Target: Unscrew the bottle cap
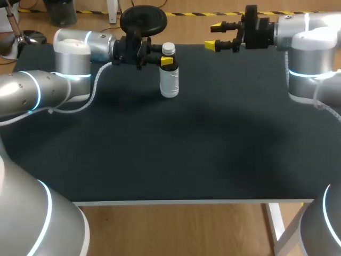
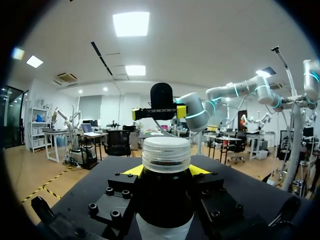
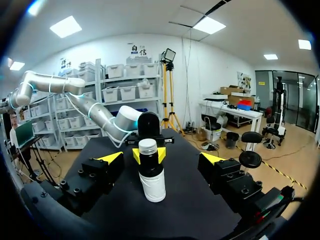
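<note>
White-wrapped dark bottle (image 1: pixel 169 80) upright on the dark desk (image 1: pixel 186 154) near its far edge, cap (image 1: pixel 168 49) on, left gripper (image 1: pixel 166 61) fingers clamped on the bottle's dark neck just under the cap, right gripper (image 1: pixel 213 36) fingers spread wide, holding nothing, over the far edge, well apart from the bottle, long stretch of desk from bottle to near edge.

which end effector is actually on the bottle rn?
The left end effector: its yellow tips clamp the bottle just below the cap. The right end effector is open, clear of it.

Matt dark table top (image 1: pixel 213 154), dark bottle with a wrinkled white wrap, ribbed translucent plastic cap (image 1: pixel 168 49)
</note>
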`<state>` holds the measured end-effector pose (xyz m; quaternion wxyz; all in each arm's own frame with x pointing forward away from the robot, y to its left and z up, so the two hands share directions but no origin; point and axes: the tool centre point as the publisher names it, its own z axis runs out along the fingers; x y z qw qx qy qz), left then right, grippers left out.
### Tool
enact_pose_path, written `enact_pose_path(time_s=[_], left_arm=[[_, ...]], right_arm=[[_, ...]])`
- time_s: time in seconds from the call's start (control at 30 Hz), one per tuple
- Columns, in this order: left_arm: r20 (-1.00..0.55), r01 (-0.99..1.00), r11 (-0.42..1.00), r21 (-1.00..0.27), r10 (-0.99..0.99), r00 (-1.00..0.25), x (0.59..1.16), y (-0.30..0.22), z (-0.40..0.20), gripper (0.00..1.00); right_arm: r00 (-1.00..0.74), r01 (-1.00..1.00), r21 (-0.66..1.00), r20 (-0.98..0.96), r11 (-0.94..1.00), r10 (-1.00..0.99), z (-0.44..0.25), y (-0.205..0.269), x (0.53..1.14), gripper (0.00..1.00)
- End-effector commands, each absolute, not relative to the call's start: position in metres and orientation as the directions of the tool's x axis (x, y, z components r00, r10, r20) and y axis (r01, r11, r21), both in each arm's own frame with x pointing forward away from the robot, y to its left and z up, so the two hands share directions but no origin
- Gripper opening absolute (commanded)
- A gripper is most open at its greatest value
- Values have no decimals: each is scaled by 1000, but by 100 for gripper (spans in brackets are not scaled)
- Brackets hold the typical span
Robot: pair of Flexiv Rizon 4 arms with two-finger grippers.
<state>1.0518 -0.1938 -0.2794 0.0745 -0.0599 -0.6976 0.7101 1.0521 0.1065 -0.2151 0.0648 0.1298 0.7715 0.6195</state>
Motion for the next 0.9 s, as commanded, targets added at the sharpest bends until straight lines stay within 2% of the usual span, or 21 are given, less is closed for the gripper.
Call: enact_pose_path(time_s=[0.03, 0.6, 0.9], left_arm=[[19, -22, -14, -1000, 188, -982, 1051, -194, -278, 0], [19, -22, -14, -1000, 188, -982, 1051, -194, -278, 0], [19, -22, -14, -1000, 188, -982, 1051, -194, -278, 0]], right_arm=[[-958, 121, 972, 62, 201, 279, -215, 106, 1052, 100], [-958, 113, 975, 55, 193, 280, -216, 110, 1050, 100], [-922, 97, 975, 11, 202, 388, -217, 133, 1055, 100]])
